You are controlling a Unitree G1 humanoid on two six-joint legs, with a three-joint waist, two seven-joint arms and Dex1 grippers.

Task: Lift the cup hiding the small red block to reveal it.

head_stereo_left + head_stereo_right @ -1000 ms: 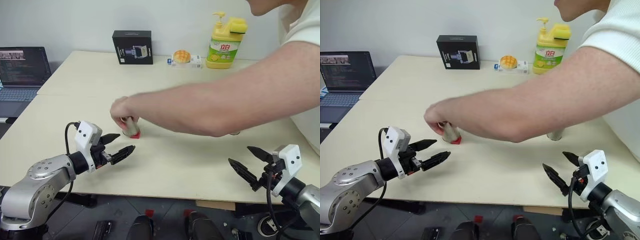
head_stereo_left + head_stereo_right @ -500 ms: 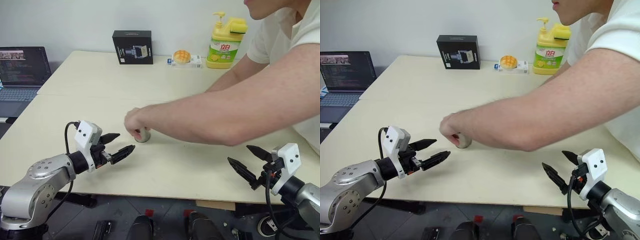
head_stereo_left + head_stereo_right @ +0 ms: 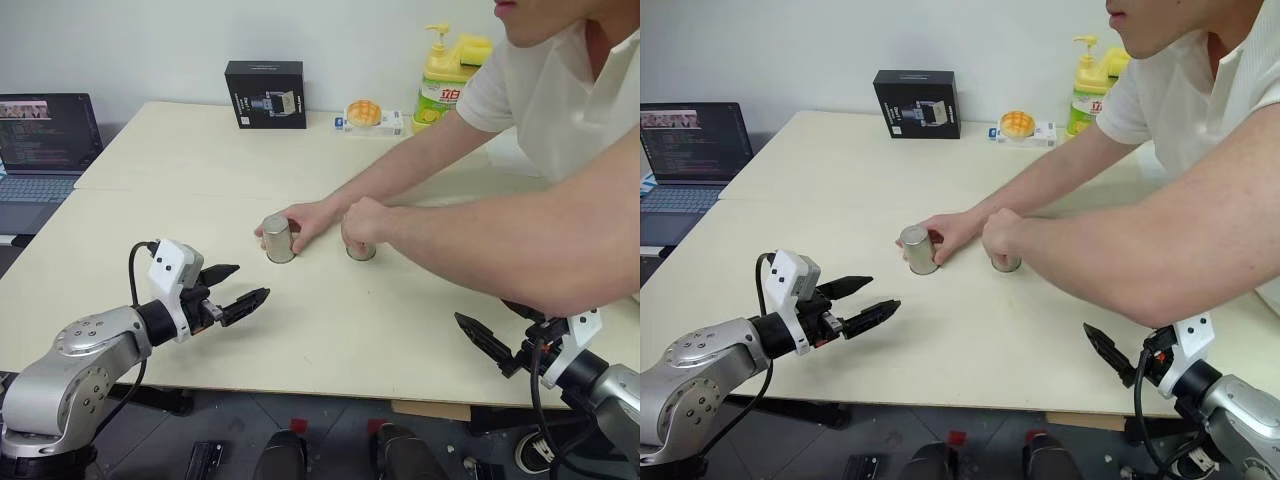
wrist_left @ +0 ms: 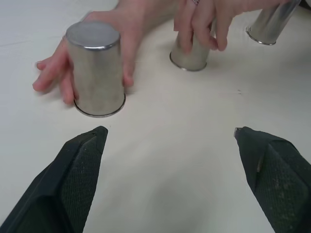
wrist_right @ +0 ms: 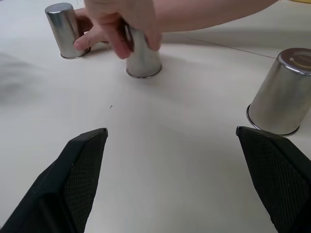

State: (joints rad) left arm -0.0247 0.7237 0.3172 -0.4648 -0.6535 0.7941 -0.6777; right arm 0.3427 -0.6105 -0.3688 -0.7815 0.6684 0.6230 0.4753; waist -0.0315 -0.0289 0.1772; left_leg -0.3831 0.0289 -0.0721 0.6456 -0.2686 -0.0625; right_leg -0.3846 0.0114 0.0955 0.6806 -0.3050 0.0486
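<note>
The yellow soap bottle [image 3: 449, 78] at the upper right carries a green label with the Chinese characters 立白. Print on the black box [image 3: 265, 95] and the laptop screen [image 3: 46, 130] is too small to read.

Silver metal arm [image 3: 70, 365] with a white wrist block [image 3: 172, 272], looped black cable [image 3: 135, 275], textured black fingers [image 4: 73, 179].

Two upturned steel cups [image 3: 919, 250] mid-counter [image 3: 820, 190] under a person's hands [image 3: 958, 232], open tools [image 3: 862, 303] near its front edge.
</note>
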